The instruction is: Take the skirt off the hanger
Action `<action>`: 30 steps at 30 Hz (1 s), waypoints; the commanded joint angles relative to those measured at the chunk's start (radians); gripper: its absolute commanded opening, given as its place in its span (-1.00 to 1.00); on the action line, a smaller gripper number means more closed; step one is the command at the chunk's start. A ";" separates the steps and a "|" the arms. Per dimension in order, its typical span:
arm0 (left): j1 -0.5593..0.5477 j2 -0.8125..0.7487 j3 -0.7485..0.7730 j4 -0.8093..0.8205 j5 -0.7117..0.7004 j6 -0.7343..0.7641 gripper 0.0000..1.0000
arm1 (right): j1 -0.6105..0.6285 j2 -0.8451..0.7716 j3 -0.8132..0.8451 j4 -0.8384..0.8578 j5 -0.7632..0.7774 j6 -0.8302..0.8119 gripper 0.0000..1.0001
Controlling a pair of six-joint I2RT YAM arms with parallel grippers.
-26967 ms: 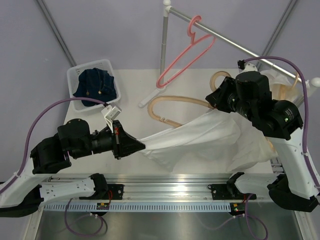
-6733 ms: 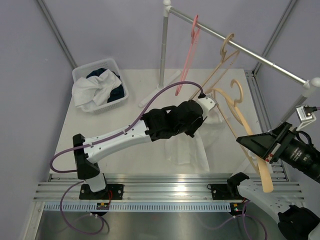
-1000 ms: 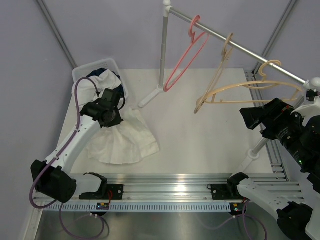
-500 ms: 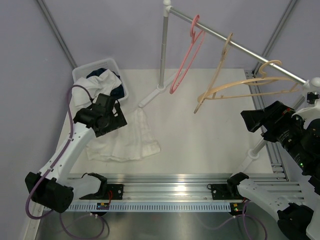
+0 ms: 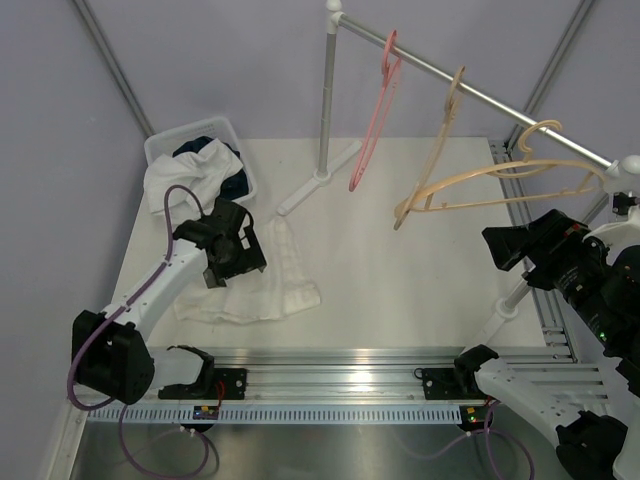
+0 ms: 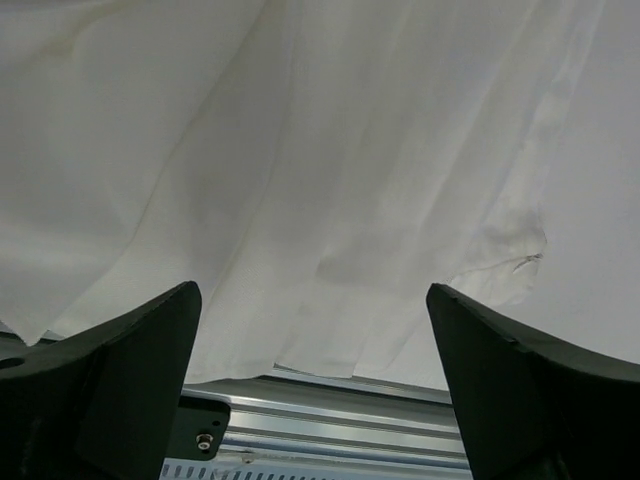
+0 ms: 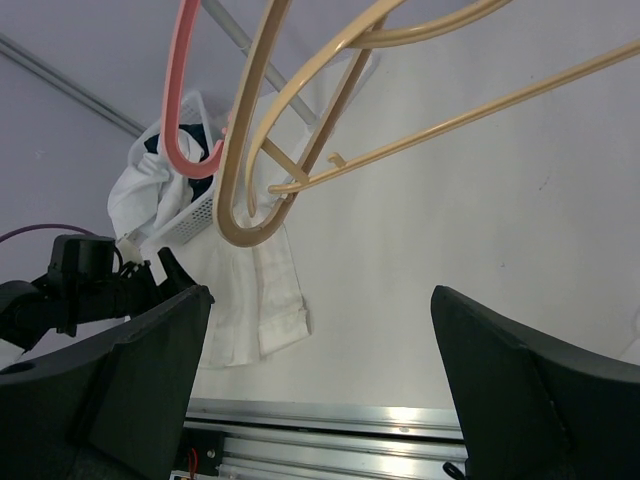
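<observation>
Lilac walls (image 5: 220, 70), white tabletop (image 5: 400, 270), grey corner poles (image 5: 112, 66), aluminium rail (image 5: 330, 362) along near edge

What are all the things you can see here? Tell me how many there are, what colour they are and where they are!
skirt: one, white, lying flat on the left of the table
basket: one, white, back left corner of the table
clothes in basket: two, one white and one dark blue, piled inside
rail: one, silver, across the back and right side
pink hanger: one, pink, hanging empty on the rail
beige hangers: two, beige, hanging empty on the rail, right of the pink one
table: one, white, under everything
left claw: one, black, open, above the skirt
right claw: one, black, open, on the right near the rail
</observation>
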 commanded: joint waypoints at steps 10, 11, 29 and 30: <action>-0.035 0.103 -0.244 0.247 -0.117 -0.195 0.98 | 0.000 -0.033 -0.018 0.008 0.034 0.005 0.99; -0.040 0.124 -0.251 0.239 -0.147 -0.206 0.98 | 0.000 -0.033 -0.019 0.007 0.034 0.005 0.99; -0.272 0.417 -0.135 0.212 -0.189 -0.287 -0.30 | 0.002 -0.033 0.033 -0.033 0.071 0.012 0.99; -0.256 0.407 -0.141 0.235 -0.180 -0.283 -0.47 | 0.002 -0.034 0.037 -0.035 0.077 0.012 0.99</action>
